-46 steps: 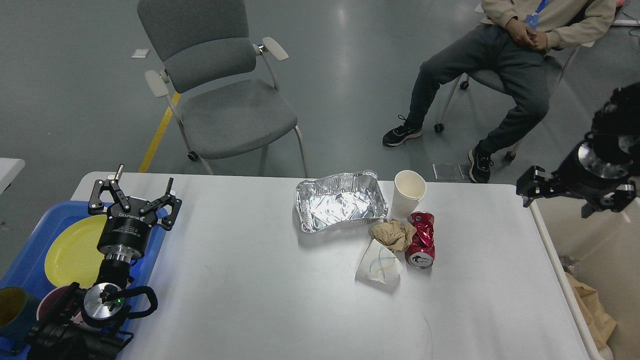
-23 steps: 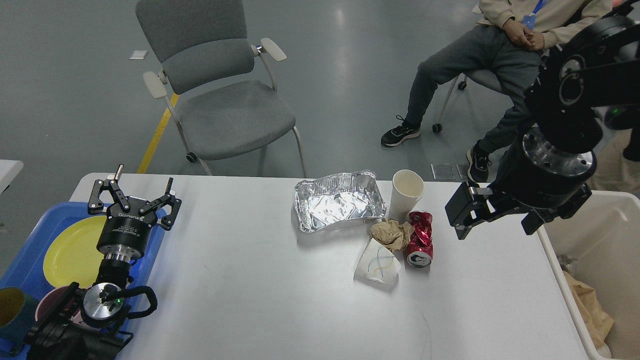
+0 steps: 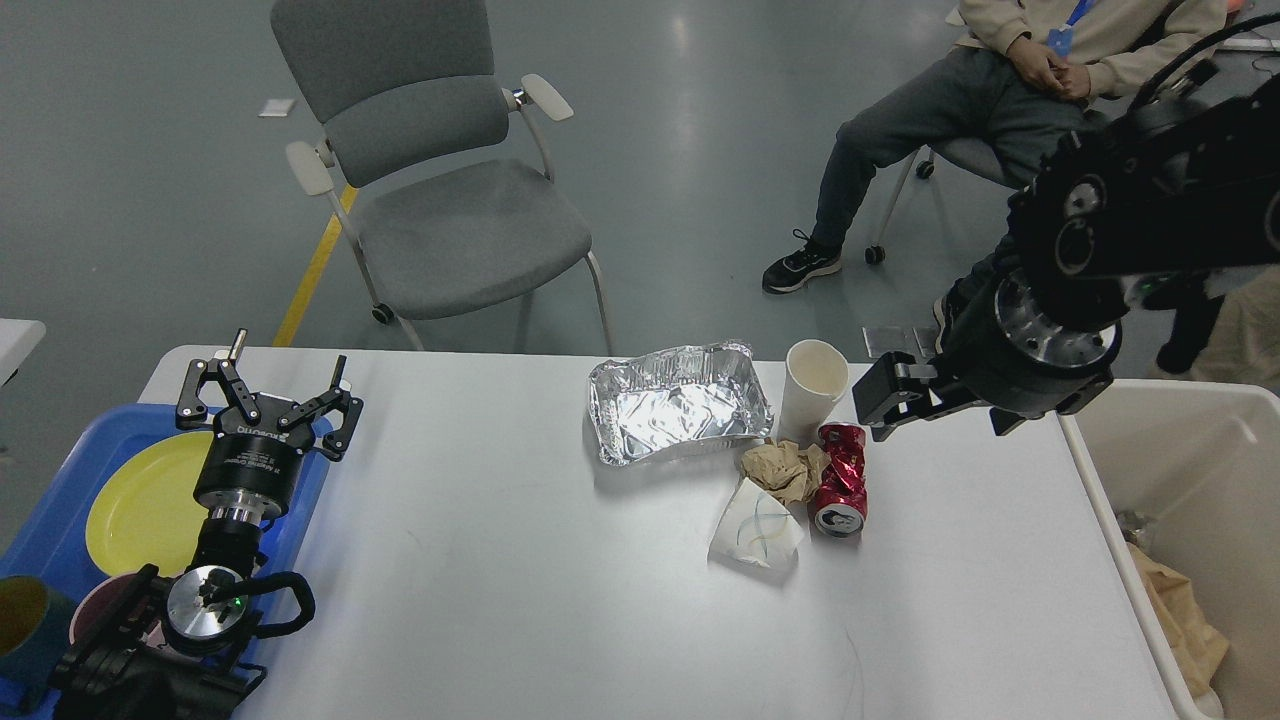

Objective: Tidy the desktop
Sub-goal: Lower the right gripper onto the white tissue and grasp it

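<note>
A large white desktop with rounded corners fills the lower part of the view from the robot's head. Taking the crushed red soda can lying near the desktop's middle as the landmark: a crumpled brown paper wad touches the can on its left, a white paper cup stands upright just behind the can, a dented foil tray sits behind and left of it, and a folded white wrapper lies in front and to the left, beside the can. The right gripper has moved since half a second ago: it was off to the can's right near the table's far right side, and it now hangs just behind and right of the can, close to the cup, touching neither; it is seen dark and side-on, so I cannot tell whether its fingers are apart or together. The left gripper has not moved; far left of the can, its two fingers are spread wide with nothing between them, above a blue tray holding a yellow plate. Well right of the can, a cream bin stands against the desktop's edge. The things on the desktop lie as before.
</note>
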